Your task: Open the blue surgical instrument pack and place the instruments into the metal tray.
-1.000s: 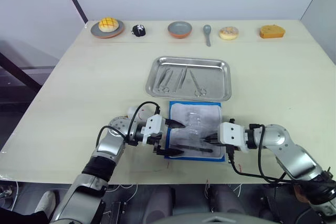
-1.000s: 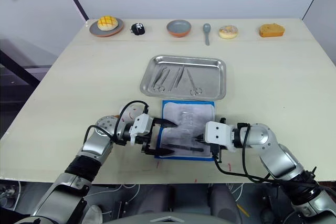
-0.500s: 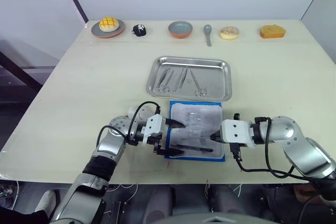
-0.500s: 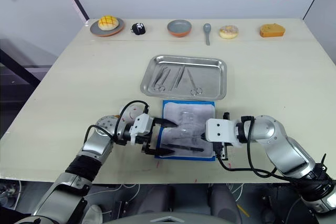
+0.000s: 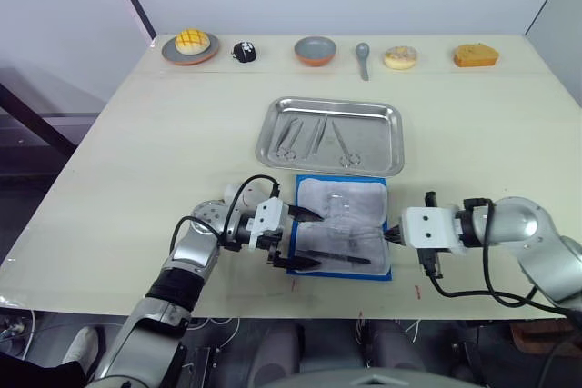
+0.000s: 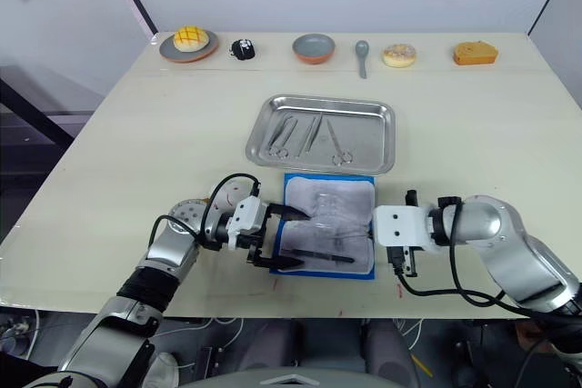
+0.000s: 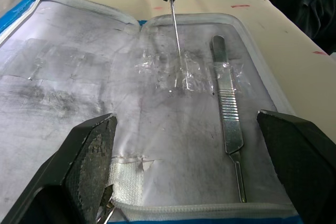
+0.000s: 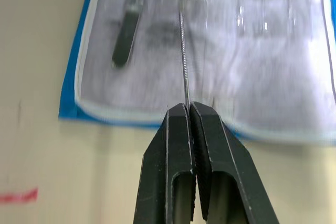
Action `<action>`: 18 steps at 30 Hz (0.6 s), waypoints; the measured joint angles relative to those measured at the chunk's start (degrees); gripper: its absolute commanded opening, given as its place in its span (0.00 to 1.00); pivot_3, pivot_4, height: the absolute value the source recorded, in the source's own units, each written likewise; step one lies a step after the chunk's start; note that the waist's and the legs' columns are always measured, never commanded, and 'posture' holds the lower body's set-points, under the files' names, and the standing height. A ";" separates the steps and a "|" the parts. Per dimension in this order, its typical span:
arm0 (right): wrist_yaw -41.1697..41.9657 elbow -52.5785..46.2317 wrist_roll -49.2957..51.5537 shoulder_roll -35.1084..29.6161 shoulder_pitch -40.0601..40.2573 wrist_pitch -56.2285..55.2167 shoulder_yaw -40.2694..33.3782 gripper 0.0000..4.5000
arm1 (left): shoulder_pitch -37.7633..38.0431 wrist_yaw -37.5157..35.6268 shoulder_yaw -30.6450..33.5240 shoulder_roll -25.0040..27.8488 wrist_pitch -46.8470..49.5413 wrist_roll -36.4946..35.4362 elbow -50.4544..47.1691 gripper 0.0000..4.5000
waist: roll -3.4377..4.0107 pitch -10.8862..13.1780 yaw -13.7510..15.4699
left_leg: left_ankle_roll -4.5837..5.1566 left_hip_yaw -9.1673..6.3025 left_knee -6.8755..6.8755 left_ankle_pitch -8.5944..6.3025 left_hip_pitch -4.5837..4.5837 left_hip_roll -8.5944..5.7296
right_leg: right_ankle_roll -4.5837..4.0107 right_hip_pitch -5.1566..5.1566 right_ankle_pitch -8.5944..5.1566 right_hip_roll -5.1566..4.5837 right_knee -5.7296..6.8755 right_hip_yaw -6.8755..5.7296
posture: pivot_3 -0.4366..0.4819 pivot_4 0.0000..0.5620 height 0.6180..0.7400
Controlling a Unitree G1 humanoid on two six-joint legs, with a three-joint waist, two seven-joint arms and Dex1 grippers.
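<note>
— While the blue surgical instrument pack (image 5: 342,238) lay unfolded on the table (image 5: 136,152), how were the two end effectors found?

— The left end effector (image 5: 304,237) was seen spread wide over the pack's left edge, one black finger by the upper part of the whitish lining and the other by the lower corner; nothing was held between them. The right end effector (image 8: 187,109) was pressed closed on a thin metal probe (image 8: 182,51), which was gripped at one end at the pack's right edge, its shaft reaching out over the lining.

— Where was the pack placed relative to the metal tray (image 5: 330,137)?

— It was found just in front of the tray, on the robot's side, blue border down and grey-white inside facing up. A flat scalpel handle (image 7: 227,119) was seen lying on the lining near the front edge, with crumpled clear film (image 7: 173,72) beside it.

— Were any instruments (image 5: 314,135) already placed?

— Several slim ring-handled pieces were seen lying inside the tray, toward its left and middle.

— What else was noted on the table?

— Along the far edge a bun on a plate (image 5: 190,45), a small black object (image 5: 242,52), a grey-and-orange bowl (image 5: 315,50), a grey spoon (image 5: 363,58), a doughnut (image 5: 399,57) and a yellow wedge (image 5: 476,54) were lined up, well apart from the tray.
</note>
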 measured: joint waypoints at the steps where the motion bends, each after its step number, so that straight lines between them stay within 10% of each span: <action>1: 0.41 -0.18 0.69 -1.21 1.18 -0.21 -1.84 0.03 | 0.01 -0.04 0.00 -0.06 -0.05 0.00 0.03 1.00 | 0.00 0.00 0.03 | 0.00 0.00 0.00 0.00 0.00 0.00 | 0.00 0.00 0.00 0.00 0.00 0.00 | 0.48 0.27 0.94; 18: 3.16 -3.76 8.10 -9.38 13.34 -0.67 -21.42 0.03 | -0.57 -0.52 0.00 -0.49 -0.59 0.30 1.01 1.00 | 0.04 -0.02 0.17 | 0.00 0.01 0.02 0.00 -0.01 0.00 | 0.01 0.04 0.00 -0.01 -0.01 0.00 | 0.48 0.27 0.94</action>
